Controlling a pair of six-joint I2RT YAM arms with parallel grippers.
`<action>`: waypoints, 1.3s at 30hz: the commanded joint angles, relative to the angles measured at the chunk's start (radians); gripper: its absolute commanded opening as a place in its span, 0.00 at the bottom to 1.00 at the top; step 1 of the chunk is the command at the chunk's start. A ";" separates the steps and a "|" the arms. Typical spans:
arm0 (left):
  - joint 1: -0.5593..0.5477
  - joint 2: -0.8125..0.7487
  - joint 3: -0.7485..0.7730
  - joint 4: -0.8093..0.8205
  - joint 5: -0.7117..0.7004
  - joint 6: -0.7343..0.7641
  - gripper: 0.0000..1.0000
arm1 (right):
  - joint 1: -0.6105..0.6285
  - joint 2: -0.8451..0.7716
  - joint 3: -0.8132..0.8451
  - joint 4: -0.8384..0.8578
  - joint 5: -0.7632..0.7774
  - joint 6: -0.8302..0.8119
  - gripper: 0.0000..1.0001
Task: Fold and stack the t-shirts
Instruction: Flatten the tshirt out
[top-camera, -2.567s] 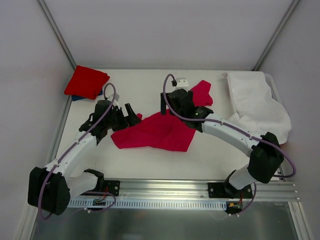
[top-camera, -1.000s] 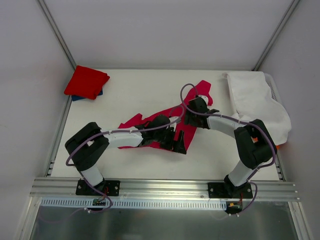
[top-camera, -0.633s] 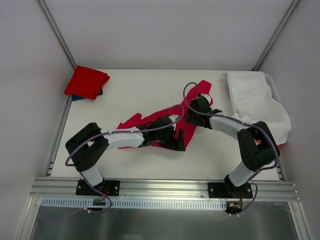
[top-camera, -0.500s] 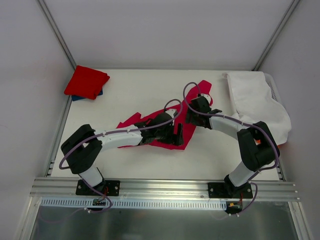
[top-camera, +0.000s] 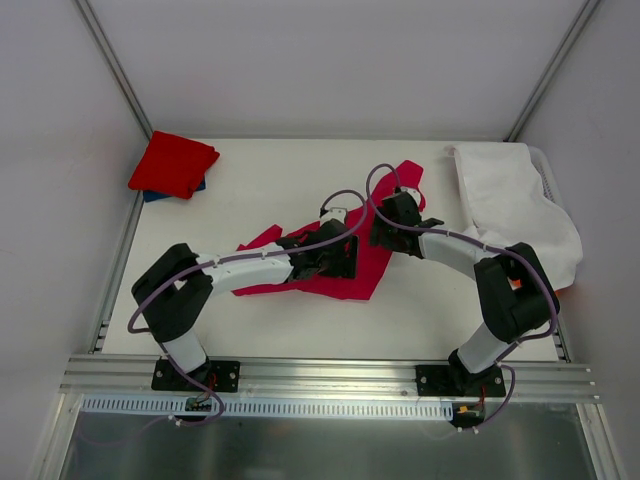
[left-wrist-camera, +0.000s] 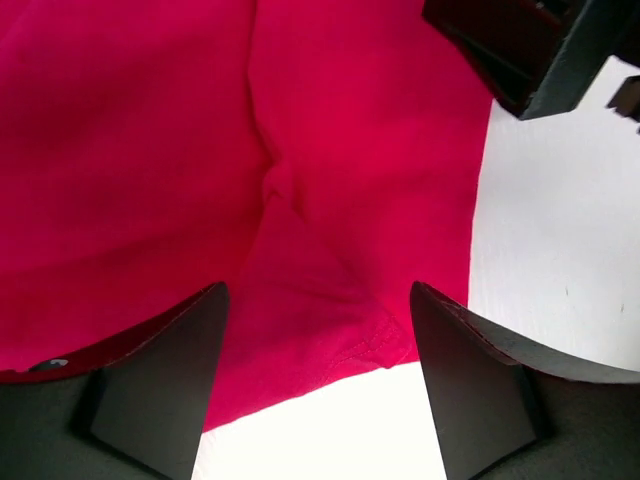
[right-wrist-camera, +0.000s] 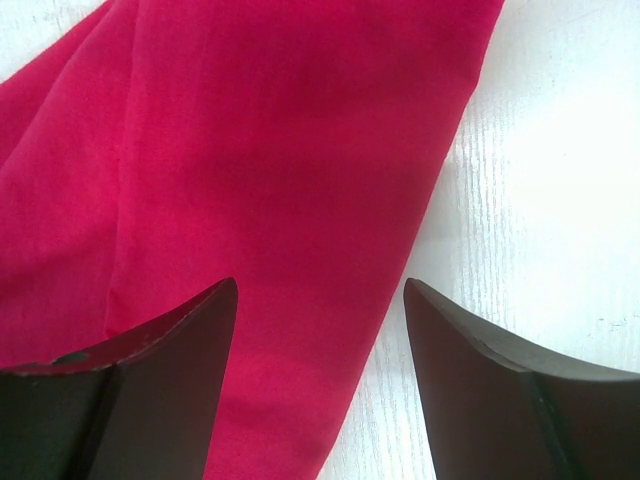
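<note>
You look to be flattening the crimson-pink t-shirt (top-camera: 372, 268), crumpled in the middle of the table (top-camera: 270, 190) — left gripper (left-wrist-camera: 315, 300) and right gripper (right-wrist-camera: 320, 290) both hang over it, jaws apart, gripping nothing — so next you need to pinch its right edge and pull it flat.

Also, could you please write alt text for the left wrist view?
A crimson-pink t-shirt fills most of the frame, its hemmed edge lying on the white table. The left gripper is open over that edge, holding nothing, and a black part of the right arm shows at top right.

Overhead; wrists close above crimson t-shirt (top-camera: 370, 270)
</note>
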 joint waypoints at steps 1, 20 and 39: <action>-0.002 0.013 0.047 -0.014 0.045 -0.012 0.72 | -0.009 0.002 -0.003 0.023 -0.009 0.020 0.71; -0.042 0.095 0.145 -0.049 0.099 0.003 0.59 | -0.012 0.054 0.015 0.032 -0.025 0.026 0.71; -0.052 0.058 0.081 -0.155 -0.028 -0.069 0.56 | -0.021 0.077 0.017 0.033 -0.039 0.032 0.71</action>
